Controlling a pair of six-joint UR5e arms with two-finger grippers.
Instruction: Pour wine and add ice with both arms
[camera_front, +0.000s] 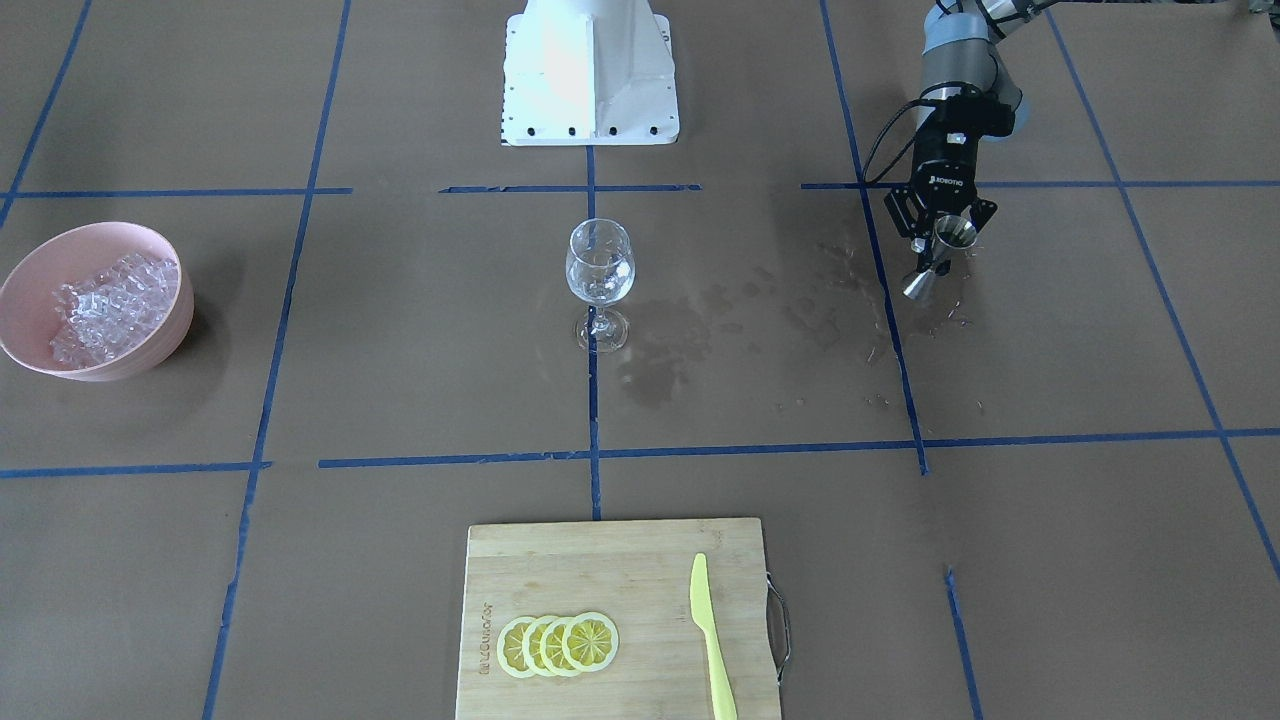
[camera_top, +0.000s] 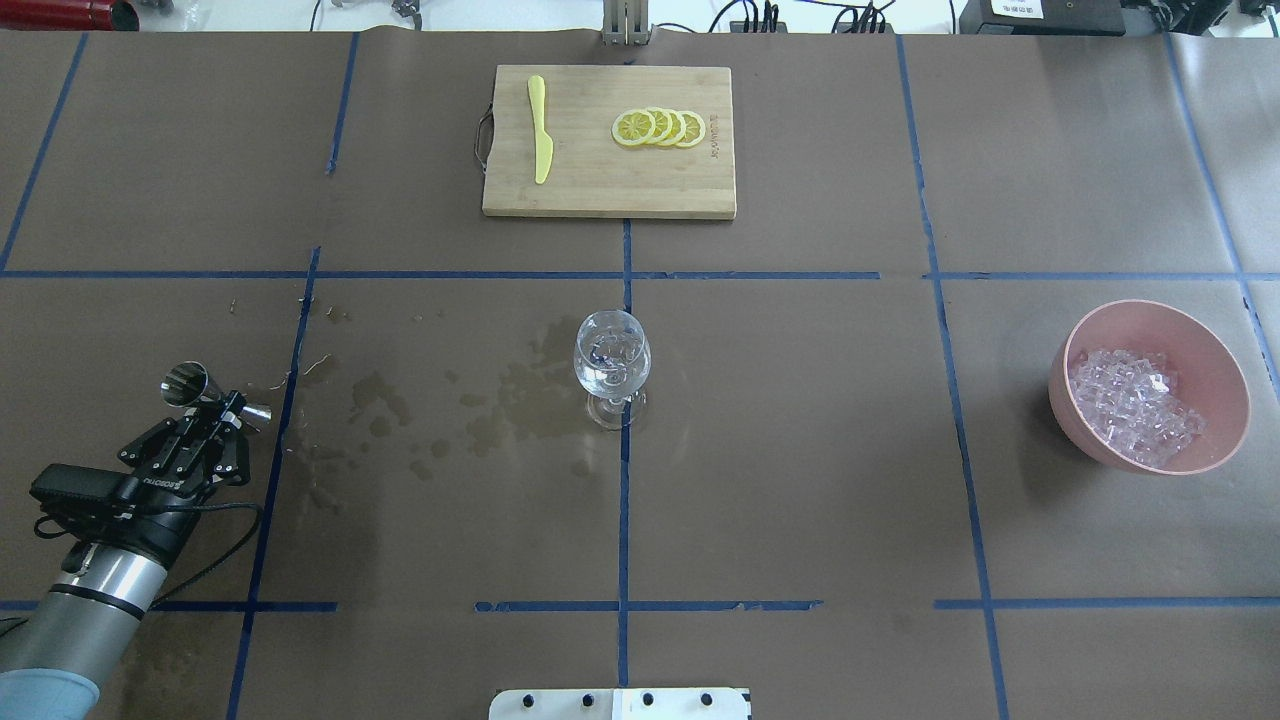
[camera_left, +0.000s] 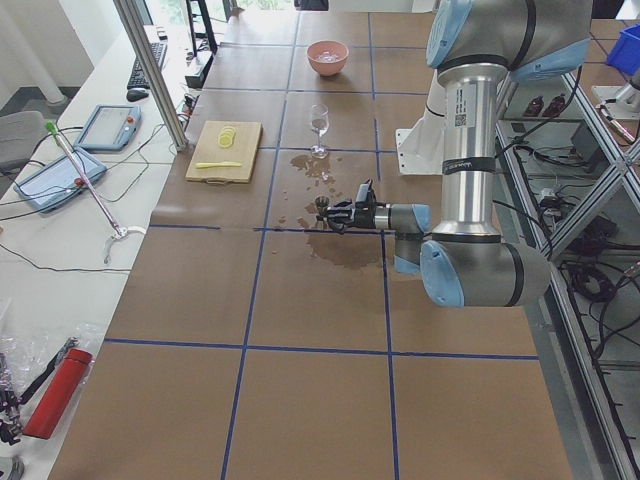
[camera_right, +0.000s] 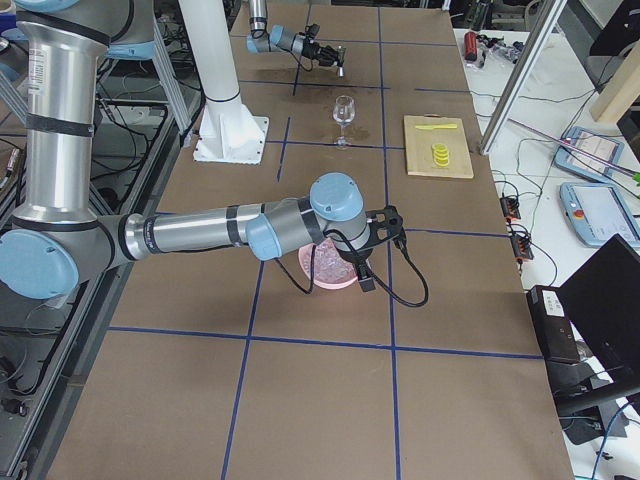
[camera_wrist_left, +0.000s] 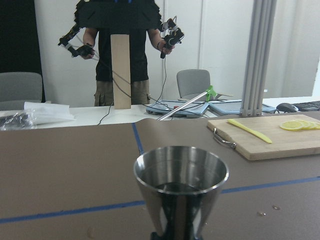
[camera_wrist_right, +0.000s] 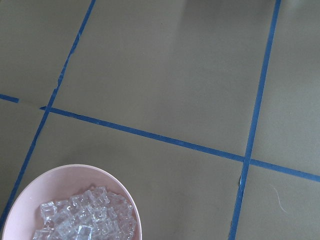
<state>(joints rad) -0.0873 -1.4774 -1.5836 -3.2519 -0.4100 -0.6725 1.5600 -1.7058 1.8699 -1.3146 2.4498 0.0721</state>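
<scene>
Steel jigger (camera_wrist_left: 181, 187) fills the left wrist lens, rim round and bright, lower half cut off by the frame's edge. Something dark sits at the bottom of the cup, and I can't say whether it's liquid or reflection.

From above, the left end effector (camera_top: 226, 407) has its fingers pressed in on the jigger's narrow waist. It's holding the jigger about upright, wide mouth facing up.

That glass stands upright on the tape crossing mid-tabletop (camera_top: 800, 480), well apart from the jigger. Dark wet stains (camera_top: 520, 395) are spattered across the paper between the two. The wine (camera_front: 598, 284) is a little clear liquid low in the glass's bowl, faint and hard to make out.

Over on the other side, the right arm (camera_right: 200, 232) stretches out and the right end effector (camera_right: 365, 272) hangs above the pink bowl (camera_top: 1150, 322). It's small from this end of the room, and I can't tell whether the fingers are spread or closed. Its own camera shows none of them, only the bowl cut off at the bottom edge. The ice (camera_wrist_right: 85, 220) is heaped inside the bowl, glinting.
</scene>
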